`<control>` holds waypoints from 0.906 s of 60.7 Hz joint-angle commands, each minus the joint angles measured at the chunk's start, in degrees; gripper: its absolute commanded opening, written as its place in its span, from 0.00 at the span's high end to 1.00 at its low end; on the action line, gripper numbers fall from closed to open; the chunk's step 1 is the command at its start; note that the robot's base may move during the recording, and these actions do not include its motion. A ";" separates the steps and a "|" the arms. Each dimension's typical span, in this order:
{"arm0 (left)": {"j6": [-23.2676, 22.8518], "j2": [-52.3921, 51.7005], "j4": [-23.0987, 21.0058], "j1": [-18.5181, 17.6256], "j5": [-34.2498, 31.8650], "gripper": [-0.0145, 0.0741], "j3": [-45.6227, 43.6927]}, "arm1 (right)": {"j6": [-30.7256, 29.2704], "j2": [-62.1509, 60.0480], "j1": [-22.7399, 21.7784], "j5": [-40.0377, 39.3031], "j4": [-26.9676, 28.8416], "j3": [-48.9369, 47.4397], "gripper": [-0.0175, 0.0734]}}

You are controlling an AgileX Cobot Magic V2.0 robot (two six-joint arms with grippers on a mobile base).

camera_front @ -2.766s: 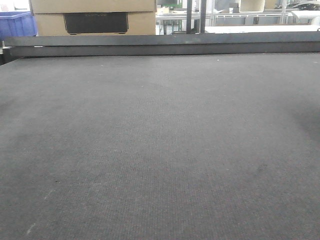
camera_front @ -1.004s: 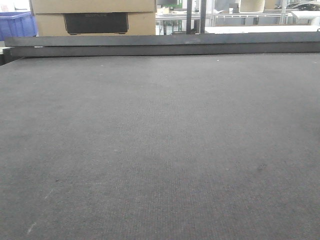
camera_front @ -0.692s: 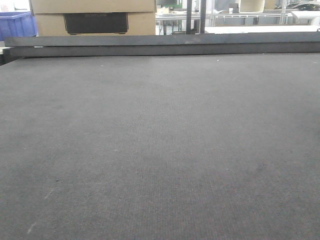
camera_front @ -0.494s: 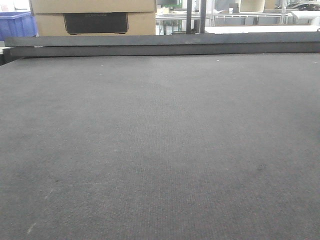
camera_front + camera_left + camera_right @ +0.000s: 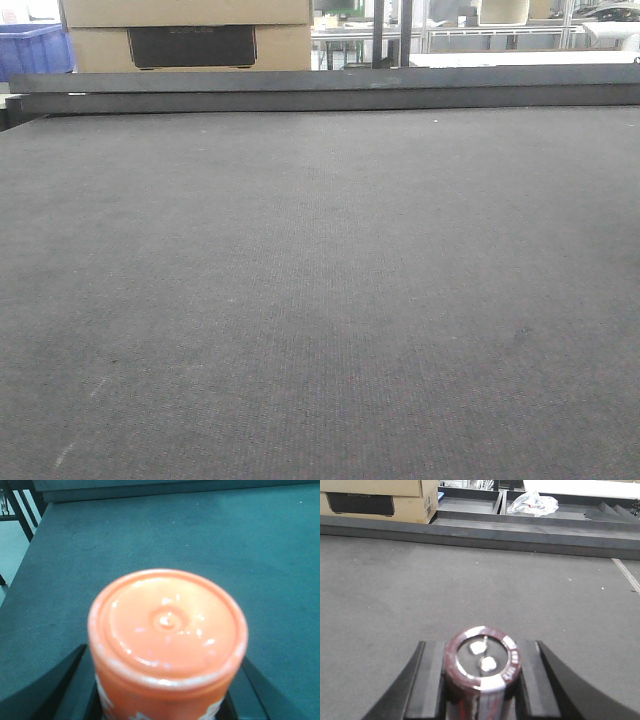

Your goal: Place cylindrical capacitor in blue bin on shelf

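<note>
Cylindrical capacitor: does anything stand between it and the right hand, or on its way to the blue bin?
Nothing between them: the right hand grips the cylindrical capacitor. Ahead lies bare mat, then a raised ledge. A blue bin shows only far off beyond it; no shelf is visible.

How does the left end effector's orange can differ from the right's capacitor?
The orange can is bright orange with a smooth, dimpled top; the cylindrical capacitor is dark brown, its black top carrying two silvery terminals. The can looks wider than the capacitor. Both stand upright, clamped: can in the left end effector, capacitor in the right end effector.
</note>
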 commanded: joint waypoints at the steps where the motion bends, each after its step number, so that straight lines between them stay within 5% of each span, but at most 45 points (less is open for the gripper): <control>1: 0.15 -0.13 -0.06 -0.32 -0.87 0.96 -0.48 | -0.06 -0.31 0.04 -2.13 -0.07 -0.57 0.91; 55: 0.15 -0.13 -0.06 -0.32 -0.87 0.96 -0.48 | -0.06 -0.31 0.04 -2.13 -0.07 -0.57 0.91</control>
